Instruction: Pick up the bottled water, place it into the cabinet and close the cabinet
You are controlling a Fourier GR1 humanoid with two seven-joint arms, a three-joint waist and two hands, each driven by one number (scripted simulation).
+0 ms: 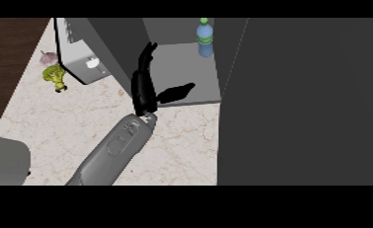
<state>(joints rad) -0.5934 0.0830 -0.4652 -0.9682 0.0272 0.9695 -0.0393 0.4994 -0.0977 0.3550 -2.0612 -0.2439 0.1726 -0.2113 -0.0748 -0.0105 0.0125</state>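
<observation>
The bottled water point(205, 37), clear blue with a green cap, stands upright inside the open cabinet point(186, 66), at the back right of its grey shelf. My left hand point(143, 86) reaches up from the lower left. Its straight fingers point(148, 54) lie along the cabinet's left door panel point(116, 42), and the thumb sticks out to the right over the shelf's front edge. The hand holds nothing and is well apart from the bottle. My right hand does not show.
A wide dark grey panel point(299, 103) fills the right side of the view, next to the cabinet opening. On the marble counter point(80, 118) at left stand a grey appliance point(84, 61), a yellow-green vegetable point(55, 76) and a small pinkish item point(49, 56). A grey object point(11, 160) sits at lower left.
</observation>
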